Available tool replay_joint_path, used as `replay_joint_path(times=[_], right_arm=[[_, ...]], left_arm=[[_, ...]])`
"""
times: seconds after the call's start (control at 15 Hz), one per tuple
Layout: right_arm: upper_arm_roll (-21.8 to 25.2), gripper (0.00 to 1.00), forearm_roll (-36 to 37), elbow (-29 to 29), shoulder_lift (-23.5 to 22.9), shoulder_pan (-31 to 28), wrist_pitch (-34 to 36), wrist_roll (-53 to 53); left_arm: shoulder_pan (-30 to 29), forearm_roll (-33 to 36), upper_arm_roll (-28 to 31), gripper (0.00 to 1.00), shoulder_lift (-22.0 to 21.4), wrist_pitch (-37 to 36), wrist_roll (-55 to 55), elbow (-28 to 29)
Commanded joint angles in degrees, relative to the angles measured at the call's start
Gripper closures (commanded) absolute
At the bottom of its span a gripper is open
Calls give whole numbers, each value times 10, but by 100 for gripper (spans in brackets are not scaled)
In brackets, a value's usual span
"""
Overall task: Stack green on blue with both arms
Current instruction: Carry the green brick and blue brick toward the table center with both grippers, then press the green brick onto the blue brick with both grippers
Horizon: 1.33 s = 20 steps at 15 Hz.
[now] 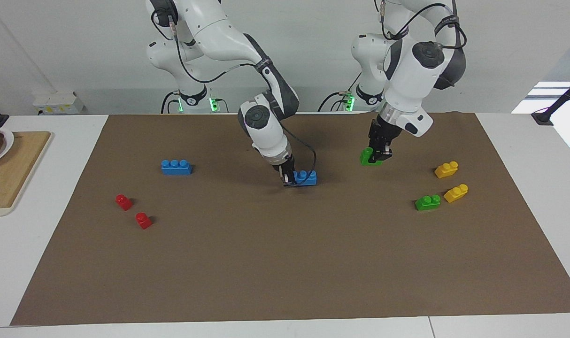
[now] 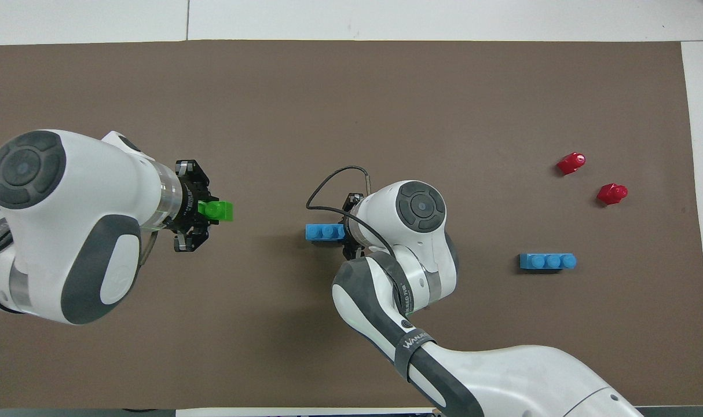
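My right gripper is shut on one end of a long blue brick, held low at the middle of the brown mat. Whether the brick touches the mat I cannot tell. My left gripper is shut on a small green brick, raised over the mat toward the left arm's end from the blue one. A gap of bare mat separates the two bricks. A second blue brick lies toward the right arm's end.
A second green brick and two yellow bricks lie toward the left arm's end. Two red bricks sit toward the right arm's end. A wooden board with a plate lies off the mat there.
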<state>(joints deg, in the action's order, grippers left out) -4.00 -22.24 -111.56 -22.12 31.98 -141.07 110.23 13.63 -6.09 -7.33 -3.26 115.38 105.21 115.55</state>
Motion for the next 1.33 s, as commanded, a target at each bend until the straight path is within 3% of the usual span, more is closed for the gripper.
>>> replay_joint_path(times=[0.0, 0.4, 0.6, 1.27], right_arm=[[1, 100, 25, -15, 3, 3, -15, 15], [1, 100, 30, -21, 4, 1, -21, 17], [0, 100, 30, -24, 4, 0, -30, 18], [1, 100, 30, -30, 4, 0, -34, 19]], left_arm=[[41, 15, 7, 100, 34, 31, 70, -9], [115, 47, 7, 100, 115, 62, 180, -55], [132, 51, 7, 100, 132, 93, 227, -57], [183, 57, 7, 100, 178, 124, 230, -45]])
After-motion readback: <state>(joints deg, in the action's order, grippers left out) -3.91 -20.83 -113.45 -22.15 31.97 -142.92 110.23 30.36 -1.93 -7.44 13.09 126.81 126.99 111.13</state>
